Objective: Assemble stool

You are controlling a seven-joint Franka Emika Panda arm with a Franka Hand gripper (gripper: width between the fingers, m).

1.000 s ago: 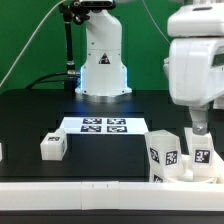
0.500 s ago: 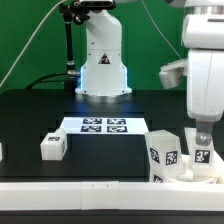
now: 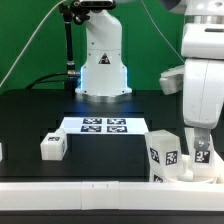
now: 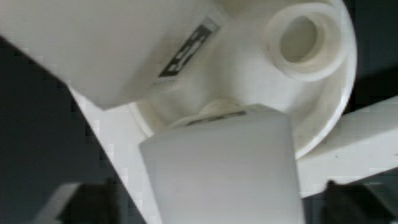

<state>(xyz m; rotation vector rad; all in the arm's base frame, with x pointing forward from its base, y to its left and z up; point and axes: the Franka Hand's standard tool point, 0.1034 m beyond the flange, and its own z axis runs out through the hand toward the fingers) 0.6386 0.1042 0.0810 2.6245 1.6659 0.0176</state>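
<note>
Arm (image 3: 200,80) runs off the exterior view's upper right; a white piece (image 3: 1,152) is clipped at its left edge; seat (image 4: 294,100) blurred in wrist view.

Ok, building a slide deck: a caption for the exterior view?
End effector at a tagged stool leg; a loose leg lies near the marker board.

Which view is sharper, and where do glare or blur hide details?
Exterior view: fairly sharp, and the tags on the marker board are distinct, but a bluish-white glow lines the side edges of the arm's base. Wrist view: the seat and the leg sit very close to the lens, soft and out of focus, and the tag is smeared.
</note>
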